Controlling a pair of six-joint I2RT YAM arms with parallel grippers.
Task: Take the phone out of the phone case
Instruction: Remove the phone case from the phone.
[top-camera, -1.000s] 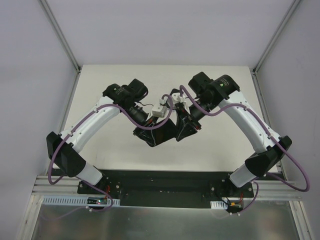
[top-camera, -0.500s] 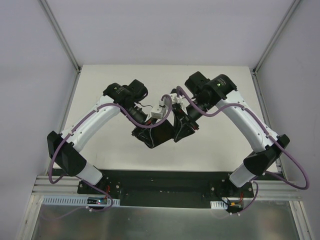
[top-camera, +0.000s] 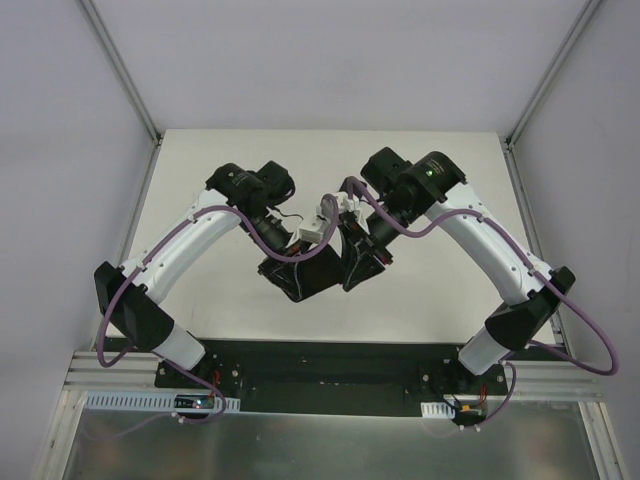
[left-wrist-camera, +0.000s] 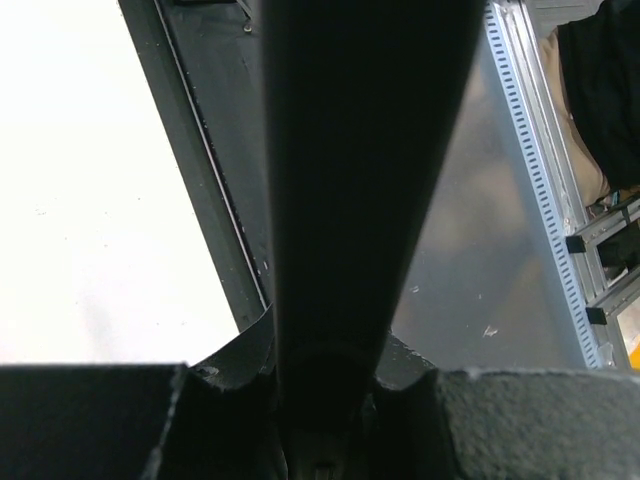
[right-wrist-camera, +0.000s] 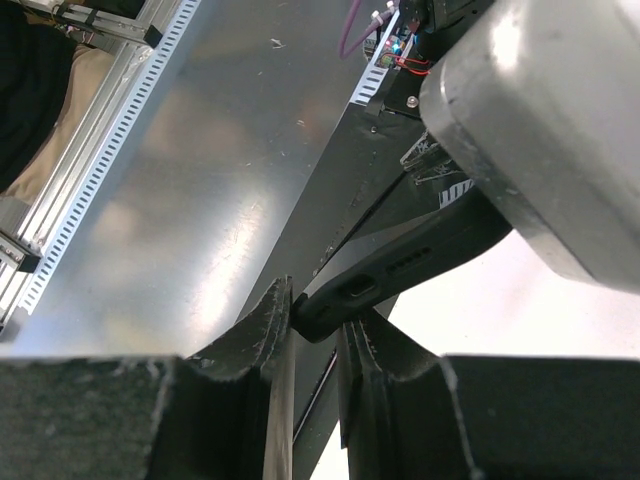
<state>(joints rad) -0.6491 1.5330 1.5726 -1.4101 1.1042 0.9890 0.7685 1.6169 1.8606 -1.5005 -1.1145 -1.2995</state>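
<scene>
You see the phone (top-camera: 316, 272), still in its case (right-wrist-camera: 400, 265), held in the air over the middle of the table (top-camera: 200, 180). The left gripper (left-wrist-camera: 325, 385) is clamped on one end of the phone, and the right gripper (right-wrist-camera: 312, 335) pinches a corner of the case.

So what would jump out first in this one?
Both arms meet over the middle of the white table, clamped on one black phone case. In the left wrist view it fills the centre as a dark slab rising from the left gripper; the right gripper pinches its end with the port cutouts.
</scene>
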